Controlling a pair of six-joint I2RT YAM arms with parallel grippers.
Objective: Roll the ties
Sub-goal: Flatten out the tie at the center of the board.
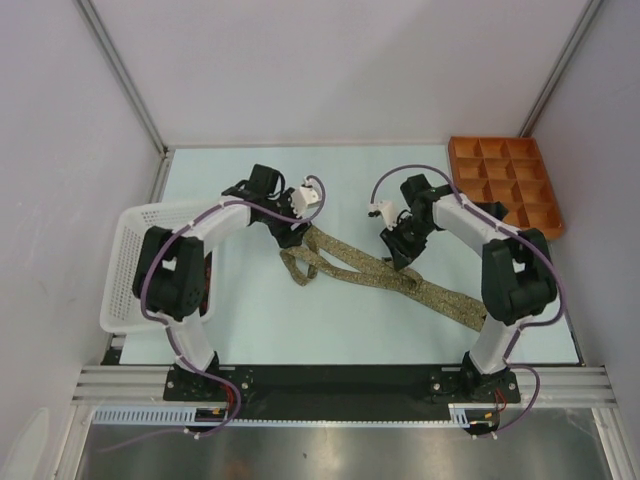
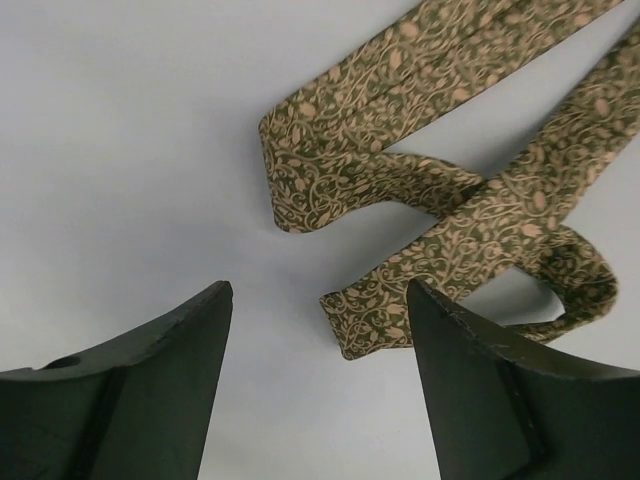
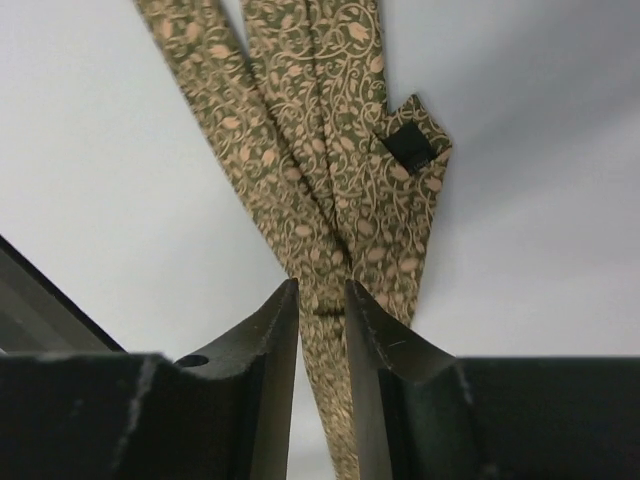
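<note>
Olive tie [image 1: 430,293], seemingly one, beside left claw [image 2: 318,290] and right claw [image 3: 322,285].

Open tabletop [image 1: 260,330] between white basket [image 1: 118,268] and looped tie [image 1: 432,291]

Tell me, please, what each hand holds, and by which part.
The left hand holds nothing. The right hand, jaws narrow, sits over the tie; a grip cannot be told.

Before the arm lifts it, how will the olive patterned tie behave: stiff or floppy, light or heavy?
Probably floppy: the tie lies in loose loops and folds. Likely light, since it looks thin and flat. It may bunch up if pushed.
</note>
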